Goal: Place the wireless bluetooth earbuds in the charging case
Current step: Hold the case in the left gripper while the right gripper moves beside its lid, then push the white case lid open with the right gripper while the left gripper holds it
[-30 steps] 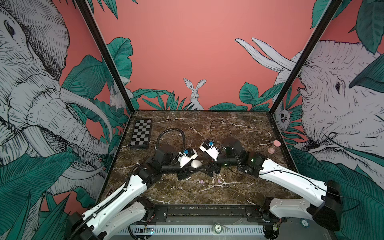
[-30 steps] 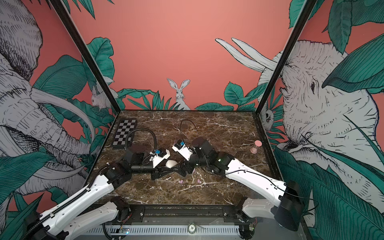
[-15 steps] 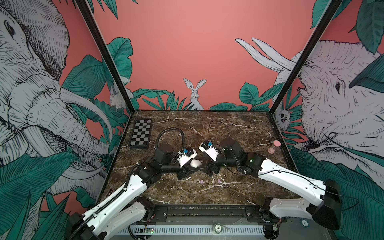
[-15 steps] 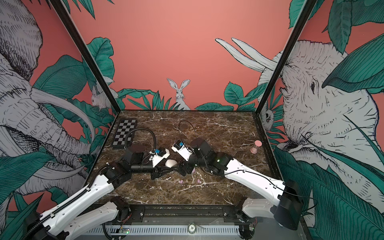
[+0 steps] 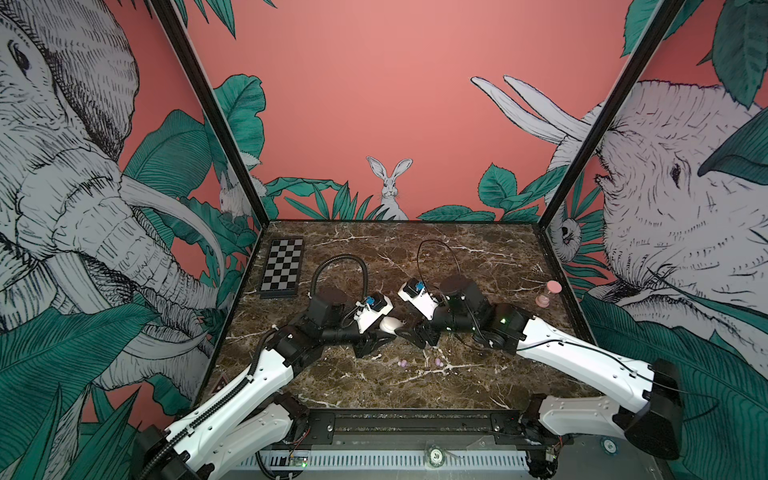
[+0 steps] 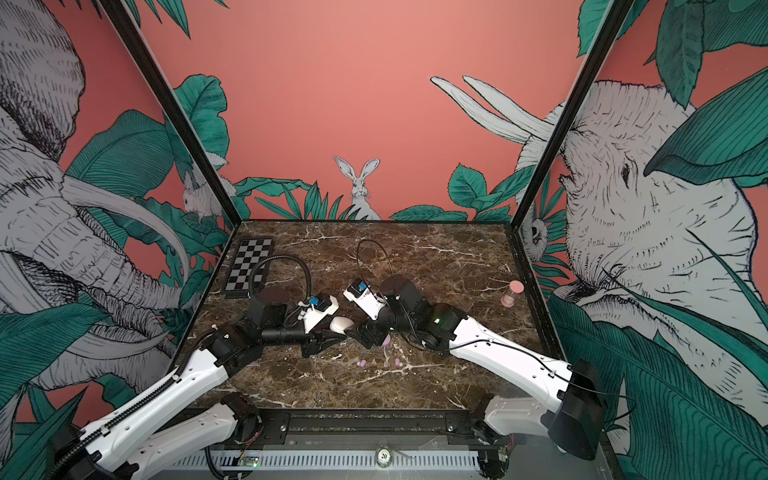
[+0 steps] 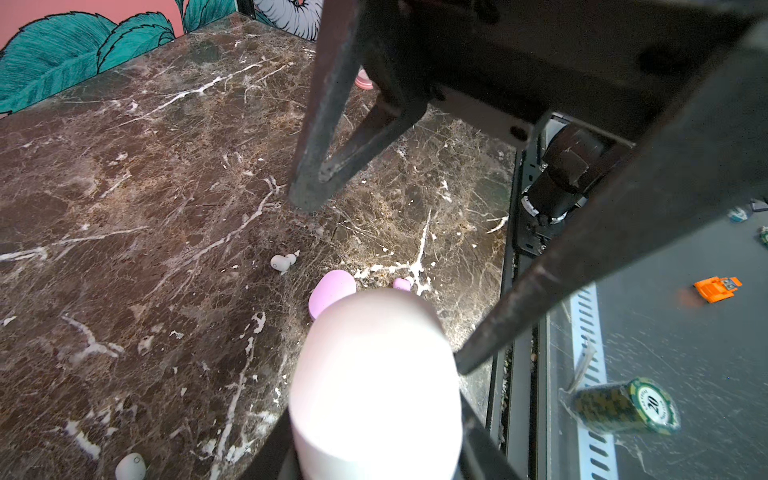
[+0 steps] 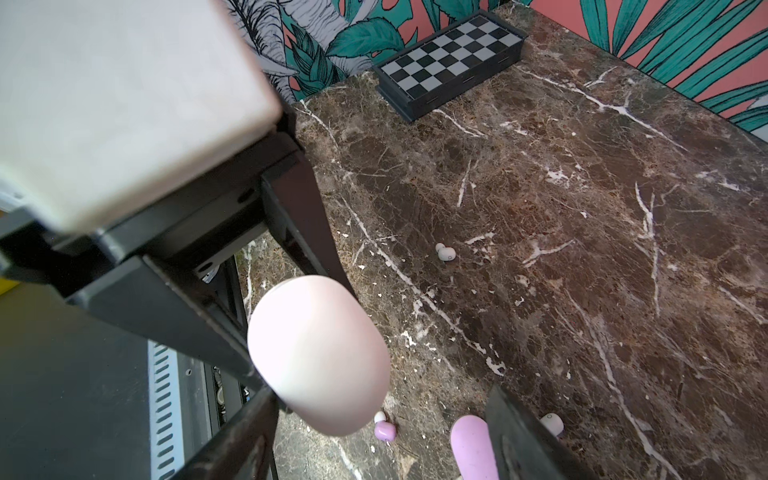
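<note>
White case (image 5: 390,325) clamped in left gripper (image 5: 382,337); right gripper (image 5: 412,336), jaws apart, beside it. Nudge could knock case onto lilac earbuds (image 5: 402,363).

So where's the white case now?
Both top views show the white case over the middle of the table, pinched in the left gripper, right gripper just right of it.

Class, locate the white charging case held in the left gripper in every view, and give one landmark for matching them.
In a top view: white charging case, mid-table, centre.
In a top view: mid-table, just left of centre.
Left wrist: big pale oval nearest the lens.
Right wrist: pale oval in the foreground.
Landmark: lilac case beside it in both wrist views.
</note>
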